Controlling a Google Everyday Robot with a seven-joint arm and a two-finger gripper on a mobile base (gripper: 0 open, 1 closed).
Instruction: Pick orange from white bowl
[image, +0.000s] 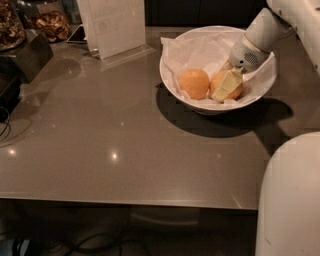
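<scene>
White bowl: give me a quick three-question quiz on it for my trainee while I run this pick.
1. True or false: the white bowl holds only one fruit.
2. Where is the gripper? A) over the bare table B) inside the bowl, at the fruit nearer the arm C) at the placard
3. Fill in: the bowl is lined with crumpled white ____.

Key: 1 false, there is also the other fruit; 2 B; 3 paper.
</scene>
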